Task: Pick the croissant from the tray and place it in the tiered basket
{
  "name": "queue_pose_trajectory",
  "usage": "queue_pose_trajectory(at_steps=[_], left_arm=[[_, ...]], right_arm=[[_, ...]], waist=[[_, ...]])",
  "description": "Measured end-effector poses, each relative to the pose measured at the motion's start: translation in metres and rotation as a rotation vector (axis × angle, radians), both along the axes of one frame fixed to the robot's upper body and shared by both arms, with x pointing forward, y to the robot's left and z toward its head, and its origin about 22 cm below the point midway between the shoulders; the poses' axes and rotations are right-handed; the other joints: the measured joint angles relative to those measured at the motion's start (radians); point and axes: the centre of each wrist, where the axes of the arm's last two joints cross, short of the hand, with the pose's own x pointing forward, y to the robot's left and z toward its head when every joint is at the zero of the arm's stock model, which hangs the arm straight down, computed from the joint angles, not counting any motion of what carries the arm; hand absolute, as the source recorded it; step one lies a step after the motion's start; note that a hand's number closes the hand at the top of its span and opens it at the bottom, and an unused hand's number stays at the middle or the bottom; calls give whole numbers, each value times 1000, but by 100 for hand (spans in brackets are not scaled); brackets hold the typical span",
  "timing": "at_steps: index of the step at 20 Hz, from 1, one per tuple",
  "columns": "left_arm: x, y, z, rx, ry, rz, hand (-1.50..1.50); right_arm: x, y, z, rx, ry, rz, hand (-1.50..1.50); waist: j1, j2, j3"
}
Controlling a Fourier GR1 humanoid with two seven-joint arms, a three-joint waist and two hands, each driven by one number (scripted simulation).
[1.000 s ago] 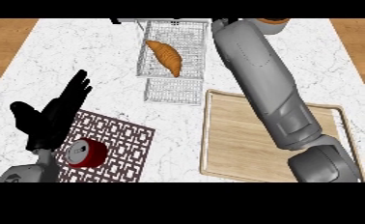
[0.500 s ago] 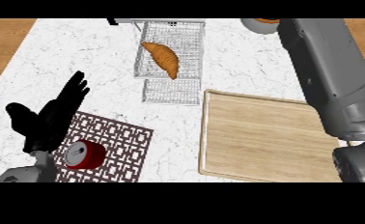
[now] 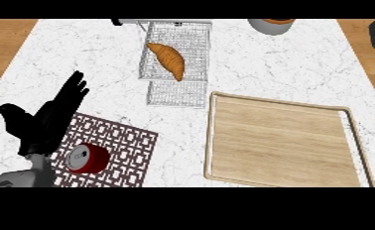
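The golden-brown croissant lies in the upper tier of the wire tiered basket at the counter's far middle. A wooden tray sits bare at the right front. My left hand rests open at the left edge, fingers pointing up, well apart from both. The right hand and its forearm do not show in the view.
A red can lies on a patterned dark-red mat at the front left, just beside my left forearm. A grey bowl stands at the far right edge of the marble counter.
My right arm, earlier stretched over the tray toward the basket, has withdrawn to the right and left the view. The croissant stays in the basket. The left hand has moved slightly to the left.
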Motion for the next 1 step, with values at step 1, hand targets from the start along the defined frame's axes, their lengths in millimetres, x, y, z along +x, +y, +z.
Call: queue_pose_trajectory(at_steps=[1], left_arm=[[-1,-2,-1,1,-1,-4,0]], right_arm=[[-3,-12,-1,-6,-3,0,-150]], waist=[[0,0,0]])
